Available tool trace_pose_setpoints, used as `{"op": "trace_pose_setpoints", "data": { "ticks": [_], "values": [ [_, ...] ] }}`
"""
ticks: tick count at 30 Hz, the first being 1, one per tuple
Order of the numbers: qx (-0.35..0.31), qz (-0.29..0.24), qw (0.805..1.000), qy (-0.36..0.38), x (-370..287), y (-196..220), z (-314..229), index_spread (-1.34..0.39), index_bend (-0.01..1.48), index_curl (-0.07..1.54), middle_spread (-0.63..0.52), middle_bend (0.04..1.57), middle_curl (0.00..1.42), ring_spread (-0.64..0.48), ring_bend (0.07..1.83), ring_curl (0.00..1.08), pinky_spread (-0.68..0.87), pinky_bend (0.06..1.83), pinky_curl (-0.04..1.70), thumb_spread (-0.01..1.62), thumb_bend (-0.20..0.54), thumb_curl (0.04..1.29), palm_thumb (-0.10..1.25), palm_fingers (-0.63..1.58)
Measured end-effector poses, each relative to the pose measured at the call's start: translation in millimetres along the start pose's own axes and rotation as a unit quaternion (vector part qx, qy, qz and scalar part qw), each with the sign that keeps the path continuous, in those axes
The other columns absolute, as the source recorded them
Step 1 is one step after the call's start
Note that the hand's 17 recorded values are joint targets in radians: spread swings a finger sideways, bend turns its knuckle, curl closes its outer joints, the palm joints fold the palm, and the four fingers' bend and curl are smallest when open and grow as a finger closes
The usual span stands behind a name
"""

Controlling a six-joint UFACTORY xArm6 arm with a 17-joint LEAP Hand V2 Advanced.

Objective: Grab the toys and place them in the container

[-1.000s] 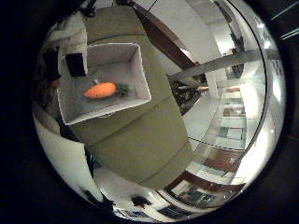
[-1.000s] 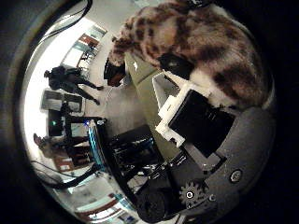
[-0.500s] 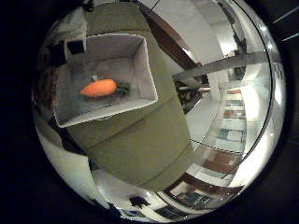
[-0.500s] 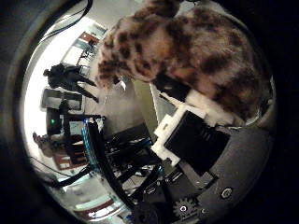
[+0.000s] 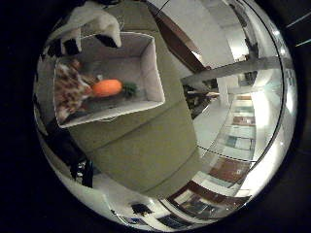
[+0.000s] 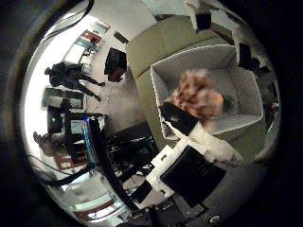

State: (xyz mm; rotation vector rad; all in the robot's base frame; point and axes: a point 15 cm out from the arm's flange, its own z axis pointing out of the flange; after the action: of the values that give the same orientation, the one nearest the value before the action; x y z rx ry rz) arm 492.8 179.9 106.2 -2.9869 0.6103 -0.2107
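Note:
A white container (image 5: 146, 68) stands on an olive-green table (image 5: 146, 146). An orange carrot toy (image 5: 107, 87) lies in it. A spotted brown plush toy (image 5: 70, 85) lies in the container beside the carrot. In the right thumb side palm view the plush (image 6: 201, 93) is blurred, inside the container's walls (image 6: 166, 71). My hand (image 6: 194, 170) is above the container with its fingers spread away from the plush. A white finger (image 5: 92, 19) reaches over the container's edge in the right little finger side palm view.
The table extends well beyond the container. Past the table's edge, a black object (image 6: 115, 61) stands on the floor and dark stands (image 6: 114, 151) lie nearer my hand.
The plush was held close against my palm. It has left my fingers and now sits in the container beside the carrot. My fingers have spread.

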Motion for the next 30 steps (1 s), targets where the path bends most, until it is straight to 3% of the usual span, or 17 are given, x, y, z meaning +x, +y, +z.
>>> {"op": "trace_pose_setpoints", "data": {
  "ticks": [7, 22, 26, 30],
  "values": [
    [0.002, -0.001, 1.000, 0.002, 0.9, -1.8, -3.5, -0.36, 0.17, 0.44, 0.08, 0.75, 0.55, 0.15, 1.23, 0.54, 0.53, 1.16, 0.67, 1.06, -0.026, 0.32, 0.57, 0.39],
    [0.005, 0.000, 1.000, 0.006, 3.2, -2.5, -7.9, -0.35, 0.23, 0.42, 0.06, 0.64, 0.51, 0.15, 1.19, 0.48, 0.55, 1.13, 0.60, 1.06, -0.023, 0.30, 0.57, 0.42],
    [0.010, 0.001, 1.000, 0.014, 12.2, 2.7, -17.8, -0.35, 0.26, 0.44, 0.04, 0.64, 0.51, 0.12, 1.16, 0.47, 0.45, 1.06, 0.58, 1.06, -0.023, 0.30, 0.57, 0.43],
    [0.016, 0.007, 1.000, 0.025, 26.7, 12.2, -31.0, -0.37, 0.30, 0.45, 0.01, 0.68, 0.52, 0.05, 1.14, 0.46, 0.22, 0.98, 0.57, 1.06, -0.023, 0.31, 0.58, 0.43]
  ]
}}
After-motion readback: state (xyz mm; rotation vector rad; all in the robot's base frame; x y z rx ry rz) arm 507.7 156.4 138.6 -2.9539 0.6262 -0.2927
